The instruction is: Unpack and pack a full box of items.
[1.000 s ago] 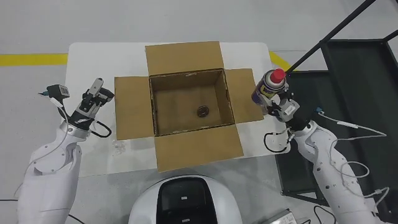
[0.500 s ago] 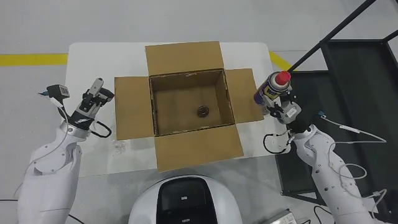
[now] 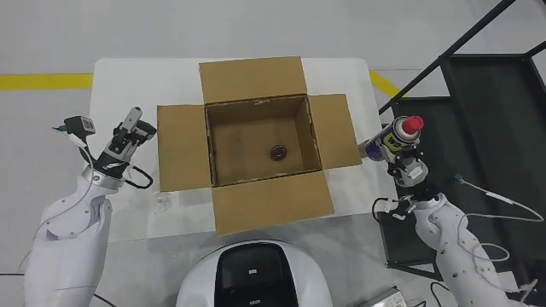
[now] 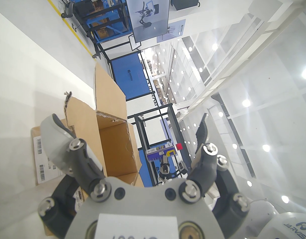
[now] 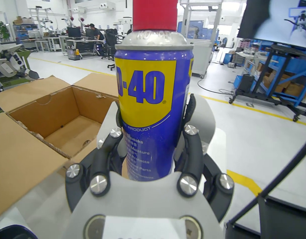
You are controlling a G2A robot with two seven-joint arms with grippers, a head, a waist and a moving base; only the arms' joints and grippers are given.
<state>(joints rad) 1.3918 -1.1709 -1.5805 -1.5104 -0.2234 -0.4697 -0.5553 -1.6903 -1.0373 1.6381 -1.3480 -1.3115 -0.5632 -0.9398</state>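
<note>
Right wrist view: the right gripper (image 5: 153, 115) is clamped round the lower body of the spray can (image 5: 153, 75), which juts out past its fingertips. The can is rigid metal, likely of middling weight and smooth enough to slip, so mid-body is the sound hold, not the cap (image 5: 155, 6). Its wall is blue and yellow, the cap red. Beyond the hand, to its left, sits the open cardboard box (image 5: 48, 110). Farther that way, the left gripper (image 3: 135, 124) has its fingers apart.

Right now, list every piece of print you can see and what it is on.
Spray can: big blue brand lettering on yellow, small white lines below; brand print not read out.
Sticker on the cardboard box: barcodes and tiny print, too small to read.
Blue wall panel: dark lettering, too small.
</note>
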